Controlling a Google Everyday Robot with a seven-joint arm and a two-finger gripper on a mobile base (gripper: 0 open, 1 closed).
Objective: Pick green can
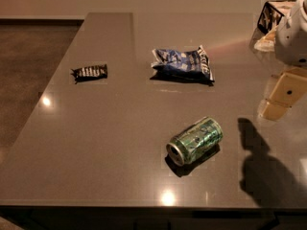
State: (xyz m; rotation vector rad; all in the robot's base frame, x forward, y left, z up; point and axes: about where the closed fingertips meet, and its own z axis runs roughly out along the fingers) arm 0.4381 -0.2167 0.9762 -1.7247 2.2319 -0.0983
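The green can (195, 140) lies on its side on the grey counter (96, 143), toward the front and right of centre. Its silver top faces the front left. It is shiny green with pale label markings. My gripper (277, 104) hangs above the counter at the right edge of the view, to the right of the can and a little behind it, clear of it. Its white wrist housing (293, 32) is above it. The gripper's shadow (261, 162) falls on the counter to the right of the can.
A blue snack bag (183, 64) lies behind the can at mid-counter. A small black wrapper bar (89, 72) lies at the left. A black and white box (271, 14) stands at the back right corner. The counter's left edge drops to a dark floor (29, 71).
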